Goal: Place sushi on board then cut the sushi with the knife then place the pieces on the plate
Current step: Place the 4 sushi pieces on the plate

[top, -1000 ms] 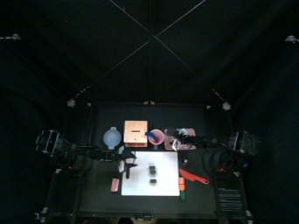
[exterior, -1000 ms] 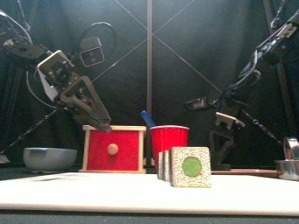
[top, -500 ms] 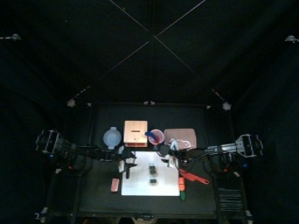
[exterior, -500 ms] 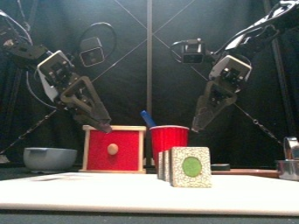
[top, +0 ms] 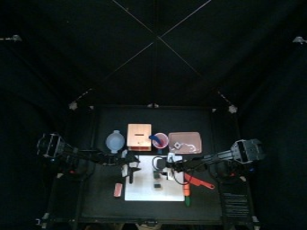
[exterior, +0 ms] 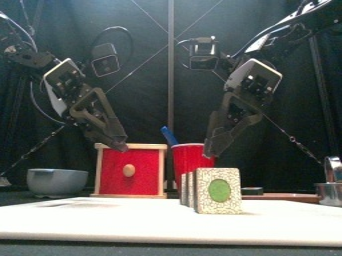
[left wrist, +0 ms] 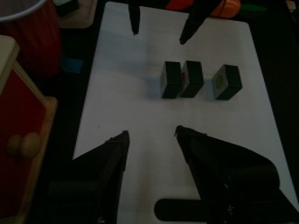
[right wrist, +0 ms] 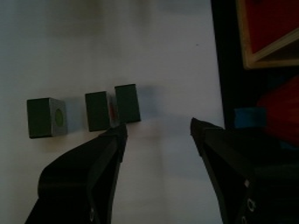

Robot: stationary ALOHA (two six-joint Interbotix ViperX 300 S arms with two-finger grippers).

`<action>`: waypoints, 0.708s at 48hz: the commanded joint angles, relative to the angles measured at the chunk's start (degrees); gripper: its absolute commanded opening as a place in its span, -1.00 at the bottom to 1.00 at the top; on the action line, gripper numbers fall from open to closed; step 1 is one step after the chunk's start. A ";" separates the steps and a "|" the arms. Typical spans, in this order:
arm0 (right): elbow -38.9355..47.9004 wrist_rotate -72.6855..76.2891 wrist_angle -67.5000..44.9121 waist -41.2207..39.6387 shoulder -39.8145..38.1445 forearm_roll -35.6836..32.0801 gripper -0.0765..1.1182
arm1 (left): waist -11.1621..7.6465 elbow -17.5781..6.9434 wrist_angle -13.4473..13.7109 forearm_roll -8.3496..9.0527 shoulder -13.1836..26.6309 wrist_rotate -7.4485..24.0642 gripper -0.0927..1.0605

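Three dark green sushi pieces (top: 156, 178) stand upright in a row on the white board (top: 144, 190). From the front they overlap (exterior: 214, 190), the nearest showing a green centre. My left gripper (exterior: 115, 142) hangs open above the board's left back part, its jaws (left wrist: 152, 144) empty and short of the pieces (left wrist: 195, 78). Coming in from the right, my right gripper (exterior: 214, 148) is open just above and behind the pieces (right wrist: 97, 111), with nothing between its jaws. The pink plate (top: 186, 141) lies behind the board.
Behind the board stand the wooden box with its red drawer (exterior: 131, 170), the red cup (exterior: 194, 158) holding a blue knife (exterior: 168, 135), and the blue-grey bowl (exterior: 56, 180). A red knife (top: 198, 182) lies by the board's right edge. The metal cutter (exterior: 330, 186) sits at far right.
My right gripper has swung in from the right side and risen a little over the board near the sushi pieces. The left arm and the pieces have not moved.
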 commanded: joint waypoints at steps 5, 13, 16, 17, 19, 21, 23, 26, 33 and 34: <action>-2.99 -0.09 -0.35 0.88 0.79 -0.09 0.65 | 0.18 -0.53 0.18 0.00 -0.44 0.09 0.62; -3.87 -0.09 -0.35 0.88 2.72 -0.09 0.65 | 0.18 -0.44 0.79 0.00 -0.44 0.00 0.62; -4.22 -0.09 -0.35 0.97 3.16 -0.09 0.65 | 0.18 -0.26 0.88 -0.09 -0.35 0.00 0.62; -4.31 -0.09 -0.35 0.88 3.25 -0.18 0.65 | 0.18 -0.26 0.97 -0.09 -0.44 -0.09 0.62; -4.48 0.00 -0.26 0.88 3.60 -0.09 0.65 | 0.18 -0.18 0.97 -0.09 -0.44 -0.09 0.62; -4.66 0.00 -0.18 0.88 3.78 -0.09 0.65 | 0.18 -0.09 1.05 0.00 -0.44 -0.09 0.62; -4.83 0.00 0.00 0.88 4.04 -0.09 0.65 | 0.18 0.00 1.05 0.00 -0.44 -0.09 0.62; -4.92 -0.09 0.00 0.79 4.13 -0.09 0.65 | 0.18 0.09 1.05 -0.09 -0.44 -0.09 0.62; -4.92 -0.09 0.00 0.44 4.48 -0.09 0.65 | 0.18 0.09 1.05 0.00 -0.35 0.00 0.62; -5.01 -0.09 -0.09 0.53 4.48 -0.09 0.65 | 0.18 0.09 1.05 -0.09 -0.35 0.00 0.62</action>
